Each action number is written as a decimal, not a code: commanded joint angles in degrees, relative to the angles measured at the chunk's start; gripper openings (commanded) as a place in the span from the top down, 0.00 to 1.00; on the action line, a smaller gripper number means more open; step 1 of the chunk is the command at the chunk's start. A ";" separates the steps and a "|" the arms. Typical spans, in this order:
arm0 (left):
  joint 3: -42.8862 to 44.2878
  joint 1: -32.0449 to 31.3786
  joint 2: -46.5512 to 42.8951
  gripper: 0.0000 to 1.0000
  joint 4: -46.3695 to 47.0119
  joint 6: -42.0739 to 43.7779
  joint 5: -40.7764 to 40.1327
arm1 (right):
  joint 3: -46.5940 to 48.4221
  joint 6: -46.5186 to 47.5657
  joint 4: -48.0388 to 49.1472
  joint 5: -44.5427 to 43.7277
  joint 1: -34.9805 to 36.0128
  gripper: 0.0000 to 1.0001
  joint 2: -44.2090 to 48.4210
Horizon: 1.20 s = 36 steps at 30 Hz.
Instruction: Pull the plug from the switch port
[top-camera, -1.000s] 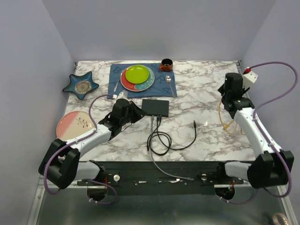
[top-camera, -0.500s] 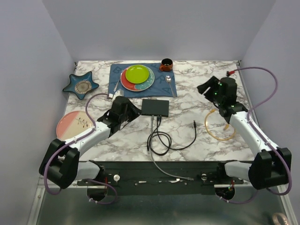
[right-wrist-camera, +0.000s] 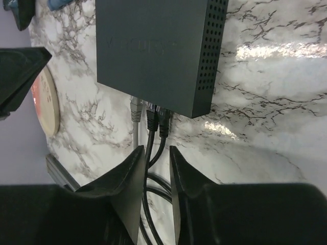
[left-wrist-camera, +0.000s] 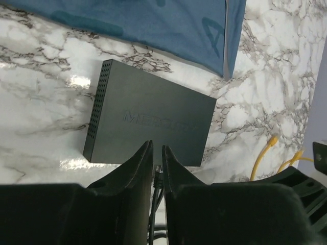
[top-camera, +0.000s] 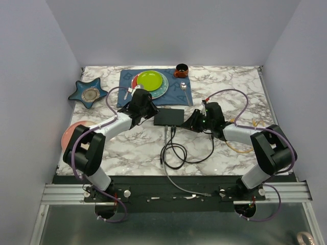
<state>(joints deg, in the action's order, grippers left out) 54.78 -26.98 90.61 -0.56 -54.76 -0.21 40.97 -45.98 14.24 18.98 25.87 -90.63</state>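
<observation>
Where pale walls [top-camera: 168, 30] end, a marbled table [top-camera: 225, 92] bears the switch [top-camera: 169, 117].

The switch [top-camera: 169, 117] lies near the middle of the desk [top-camera: 230, 76], with the cloth mat [top-camera: 179, 95] just behind it. Stacked plates [top-camera: 149, 81] sit on the mat, and a cup [top-camera: 181, 70] stands at its far right corner. Plugs [right-wrist-camera: 152, 120] sit side by side in the switch's near edge; their cables [top-camera: 173, 153] run toward the arm bases — looping on the desk in front. The left gripper [left-wrist-camera: 157, 147] is just left of the switch, the right gripper [right-wrist-camera: 156, 149] just right of it. At the far left lie a star dish [top-camera: 88, 93] and, nearer, a round plate [top-camera: 67, 137] — another cable [top-camera: 240, 148] lies at the right.
</observation>
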 commanded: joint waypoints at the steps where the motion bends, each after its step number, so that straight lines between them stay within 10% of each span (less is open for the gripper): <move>1: 3.84 0.35 4.74 0.78 -0.68 2.03 3.10 | -0.98 -3.50 9.40 5.62 1.02 0.62 -4.10; 9: 4.02 0.35 10.20 0.82 3.46 1.85 10.49 | -0.37 -6.58 13.27 6.94 2.61 0.43 -10.79; 36: -0.29 0.70 10.38 0.84 4.95 1.50 9.88 | -4.75 -21.78 30.58 1.06 2.52 0.58 -18.27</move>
<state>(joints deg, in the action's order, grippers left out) 55.24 -26.61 101.58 3.86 -53.60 9.23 39.22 -64.51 37.95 22.98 28.14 -107.74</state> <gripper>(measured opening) 0.160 0.429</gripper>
